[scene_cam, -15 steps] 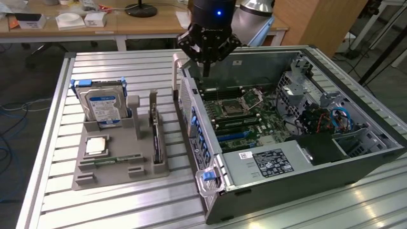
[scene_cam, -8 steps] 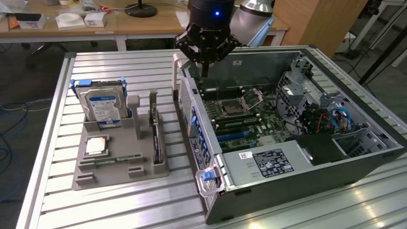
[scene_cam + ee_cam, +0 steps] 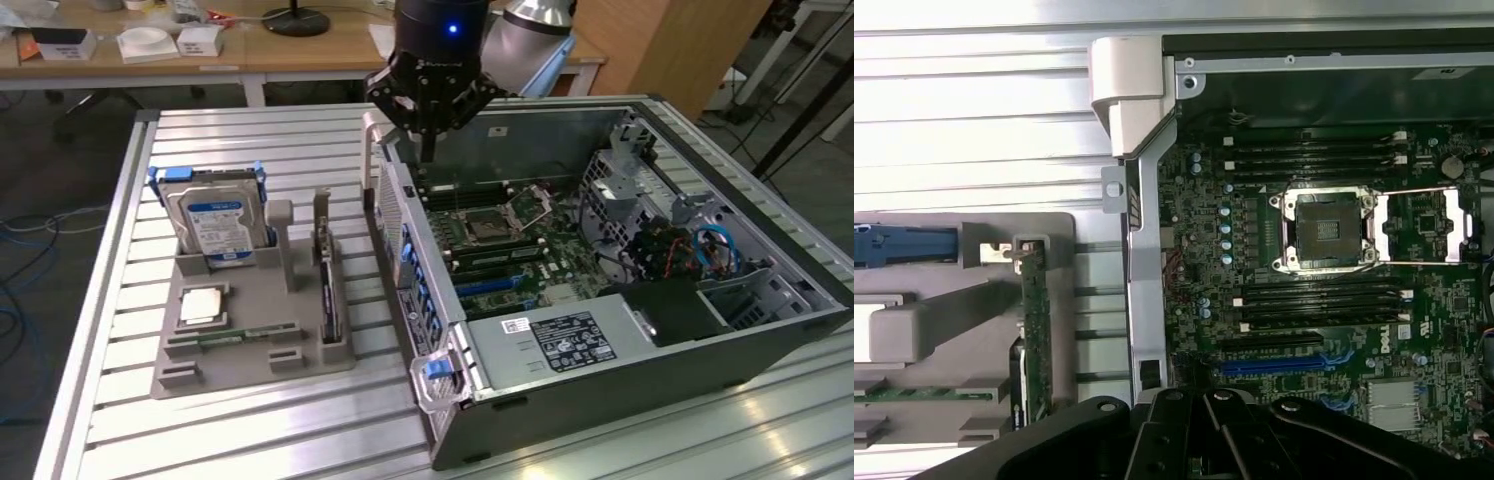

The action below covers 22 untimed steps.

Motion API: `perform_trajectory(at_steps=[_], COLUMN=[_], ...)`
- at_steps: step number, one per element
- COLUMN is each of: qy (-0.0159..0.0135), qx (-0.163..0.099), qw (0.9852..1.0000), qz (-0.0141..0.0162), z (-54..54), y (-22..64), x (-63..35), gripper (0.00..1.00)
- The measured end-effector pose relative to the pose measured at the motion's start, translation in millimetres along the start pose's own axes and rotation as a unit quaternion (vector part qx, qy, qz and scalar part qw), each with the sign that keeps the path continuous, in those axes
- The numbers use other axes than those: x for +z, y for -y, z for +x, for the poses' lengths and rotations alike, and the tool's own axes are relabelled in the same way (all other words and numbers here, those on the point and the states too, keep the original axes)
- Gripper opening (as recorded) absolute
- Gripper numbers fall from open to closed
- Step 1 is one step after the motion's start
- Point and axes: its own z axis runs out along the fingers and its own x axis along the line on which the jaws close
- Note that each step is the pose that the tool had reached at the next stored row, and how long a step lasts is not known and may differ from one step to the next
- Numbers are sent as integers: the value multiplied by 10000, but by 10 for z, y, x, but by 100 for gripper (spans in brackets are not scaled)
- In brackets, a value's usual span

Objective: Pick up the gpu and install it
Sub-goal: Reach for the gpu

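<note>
The gpu point(image 3: 327, 292) stands on its long edge in a slot of the grey holder tray point(image 3: 300, 345), to the exterior view's left of the open computer case point(image 3: 627, 360). In the wrist view the gpu point(image 3: 1034, 318) shows as a thin dark card seen edge-on. My gripper point(image 3: 430, 155) hangs over the case's far corner, above the motherboard point(image 3: 514, 250), and is shut with nothing between its fingers. It is well apart from the gpu, further back and toward the case. The gripper point(image 3: 1199, 450) sits over the board's edge by the case's side wall.
The tray also holds a silver hard drive point(image 3: 220, 225) with a blue-white label, a processor point(image 3: 203, 305) and a green memory stick point(image 3: 227, 335). The case's metal side wall point(image 3: 400, 240) rises between tray and motherboard. A desk with boxes point(image 3: 174, 45) stands behind the slatted table point(image 3: 267, 420).
</note>
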Motion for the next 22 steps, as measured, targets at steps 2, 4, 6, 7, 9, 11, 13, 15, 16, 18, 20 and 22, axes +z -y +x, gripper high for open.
perform_trajectory(at_steps=[2,4,6,7,9,11,13,15,16,18,20,22], qy=[0,0,0,0,0,0,0,0,0,0,0,0], qx=[0,0,0,0,0,0,0,0,0,-1,0,0], qw=[10000,10000,10000,10000,10000,10000,10000,10000,10000,10000,10000,10000], qz=[0,0,0,0,0,0,0,0,0,0,0,0], z=[6,18,33,40,53,63,72,79,83,86,91,96], y=[1,2,3,3,4,5,6,6,7,7,7,8], x=[2,4,7,8,10,12,13,14,15,15,16,17], gripper=[11,11,11,11,11,11,11,11,11,11,11,11])
